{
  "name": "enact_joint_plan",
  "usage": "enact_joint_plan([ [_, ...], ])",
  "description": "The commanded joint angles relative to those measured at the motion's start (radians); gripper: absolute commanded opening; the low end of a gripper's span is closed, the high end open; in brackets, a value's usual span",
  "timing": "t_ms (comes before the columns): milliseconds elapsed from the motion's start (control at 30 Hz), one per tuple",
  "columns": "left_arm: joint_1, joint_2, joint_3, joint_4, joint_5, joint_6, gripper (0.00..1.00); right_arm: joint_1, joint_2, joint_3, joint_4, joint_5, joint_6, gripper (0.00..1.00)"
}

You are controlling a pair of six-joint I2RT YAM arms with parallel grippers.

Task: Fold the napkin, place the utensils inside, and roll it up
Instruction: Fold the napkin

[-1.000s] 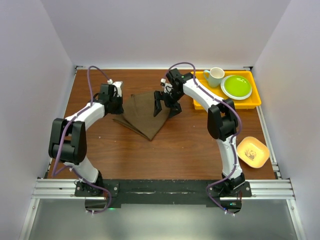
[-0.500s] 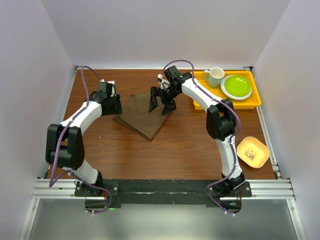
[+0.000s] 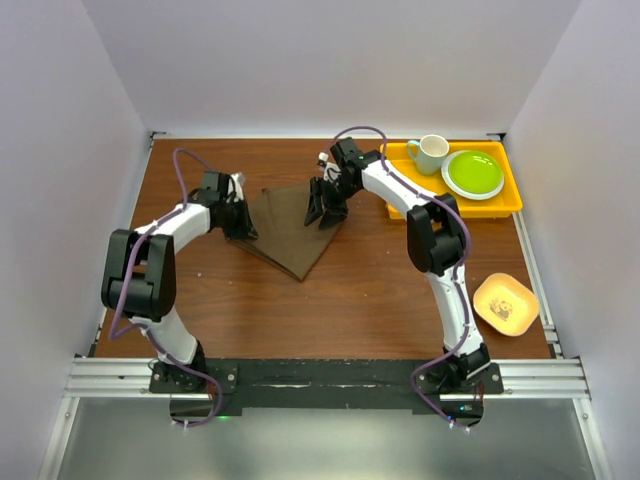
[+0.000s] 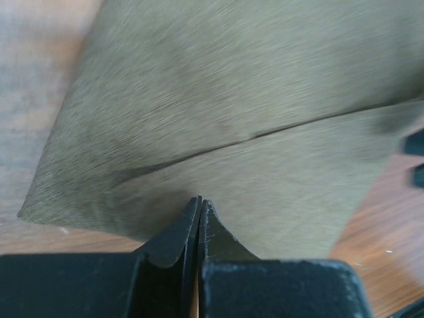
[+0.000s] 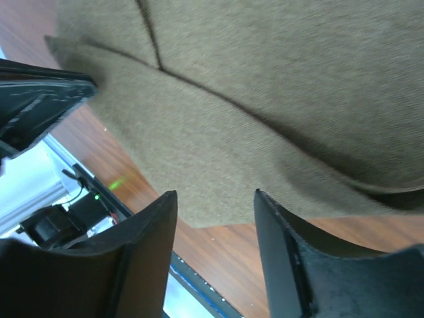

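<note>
The brown napkin lies folded on the counter, one corner pointing toward the near edge; the left gripper sits at its left corner, fingers pressed together, tips touching the cloth's edge; the right gripper hangs over its far right corner, fingers partly apart above the cloth; a yellow tray with a cup and a green plate stands to the right.
</note>
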Motion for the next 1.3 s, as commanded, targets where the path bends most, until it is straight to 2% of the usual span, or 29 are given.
enact_joint_plan([
  [0, 0.039, 0.029, -0.014, 0.027, -0.025, 0.045, 0.01, -0.017, 0.000, -0.011, 0.039, 0.008, -0.018, 0.52],
  [200, 0.042, 0.040, -0.031, 0.027, -0.062, 0.080, 0.00, -0.039, 0.009, -0.051, 0.073, 0.098, -0.071, 0.51],
  [400, 0.042, 0.020, 0.004, 0.002, -0.056, 0.094, 0.01, -0.039, 0.033, -0.008, -0.018, 0.149, -0.147, 0.48],
  [633, 0.042, -0.015, 0.075, -0.021, -0.038, 0.031, 0.02, -0.041, -0.036, -0.010, 0.007, 0.098, -0.113, 0.58],
  [800, 0.045, 0.021, 0.046, -0.012, -0.050, 0.036, 0.02, -0.041, -0.030, -0.085, 0.030, 0.103, -0.123, 0.59],
  [933, 0.050, 0.052, 0.044, -0.013, -0.076, 0.066, 0.01, -0.039, -0.018, -0.068, -0.007, 0.135, -0.160, 0.62],
  [1067, 0.050, -0.006, 0.064, -0.022, -0.088, 0.060, 0.04, -0.016, -0.061, -0.004, -0.024, 0.152, -0.159, 0.69],
  [1267, 0.048, -0.063, 0.032, 0.010, 0.040, -0.042, 0.05, 0.056, -0.127, 0.009, -0.027, 0.125, -0.154, 0.74],
])
